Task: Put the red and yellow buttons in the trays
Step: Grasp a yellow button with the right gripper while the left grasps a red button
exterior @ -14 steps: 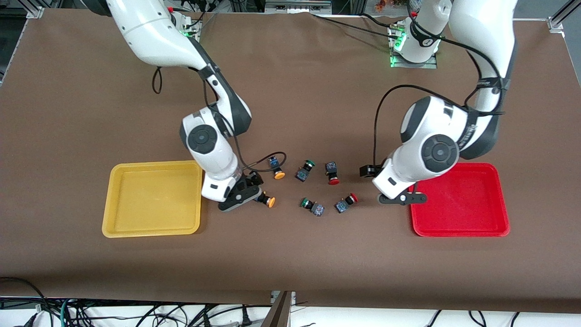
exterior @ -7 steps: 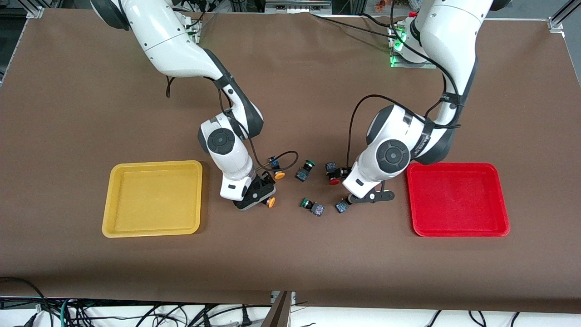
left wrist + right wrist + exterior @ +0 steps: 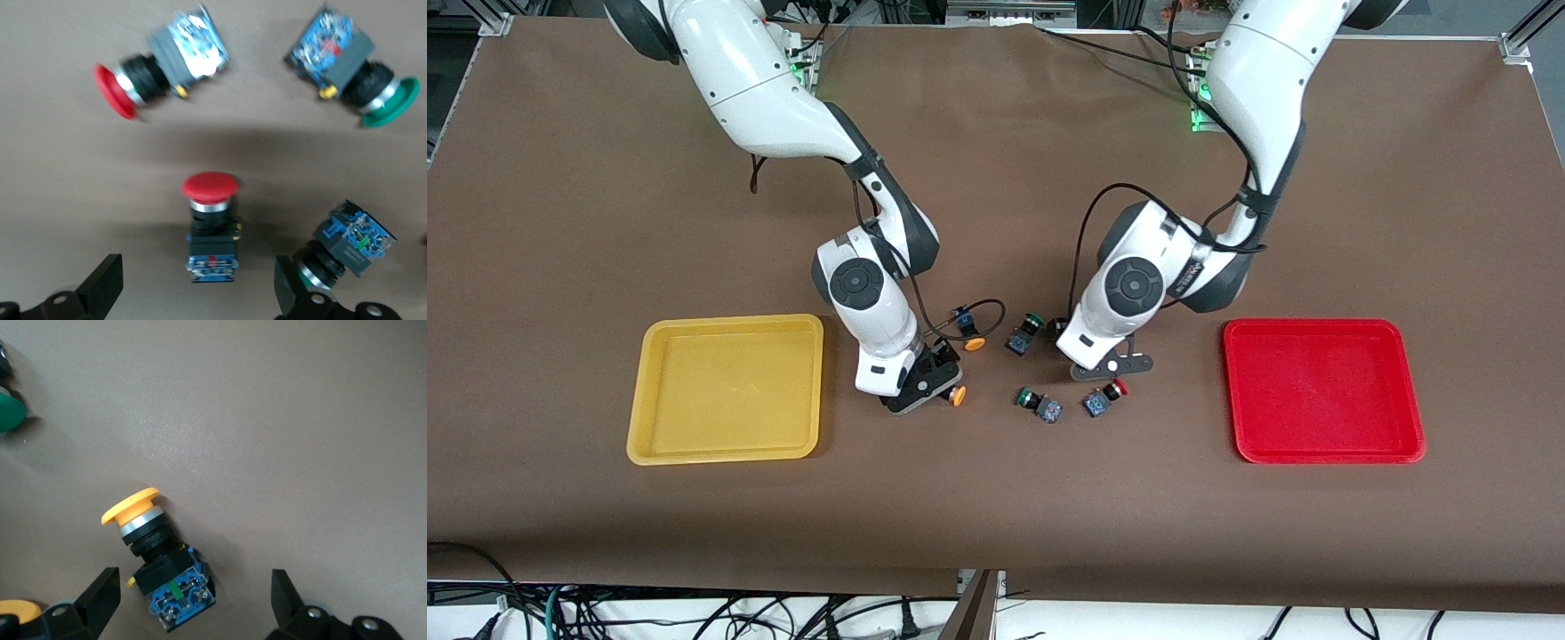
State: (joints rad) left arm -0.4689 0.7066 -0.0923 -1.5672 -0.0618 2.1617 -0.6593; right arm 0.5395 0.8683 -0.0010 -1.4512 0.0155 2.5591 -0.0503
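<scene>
Right gripper point(image 3: 193, 613): its jaws are wide apart and hold nothing. It hangs low over the table, near the yellow tray point(image 3: 660, 452).
Between the right jaws: one yellow button point(image 3: 157, 557) lies on its side with its blue-grey base in the gap between the two fingers point(image 3: 100, 600). Its cap points away from the jaws. Nothing touches it yet.
Second yellow button point(image 3: 968, 332): it lies on the table just outside the right jaws, a little farther from the front camera.
Left gripper point(image 3: 200, 293): its jaws are also wide apart and hold nothing. It hangs low over the middle of the button group.
Between the left jaws: one red button point(image 3: 211, 227) lies in the gap with its base toward the gripper and its cap pointing away. It is not touched.
Just outside the left jaws: a green button point(image 3: 340, 243) lies right beside one finger point(image 3: 293, 293). It could get bumped when the jaws close.
Second red button point(image 3: 150, 70): it lies farther out from the left jaws, near another green button point(image 3: 357, 67).
Trays: the yellow tray and the red tray point(image 3: 1245, 444) both look bare.
Done: no button is in a tray yet.
Left to do: all four red and yellow buttons wait on the table. The next move seems to be to go down and close on the two buttons in the gaps.
</scene>
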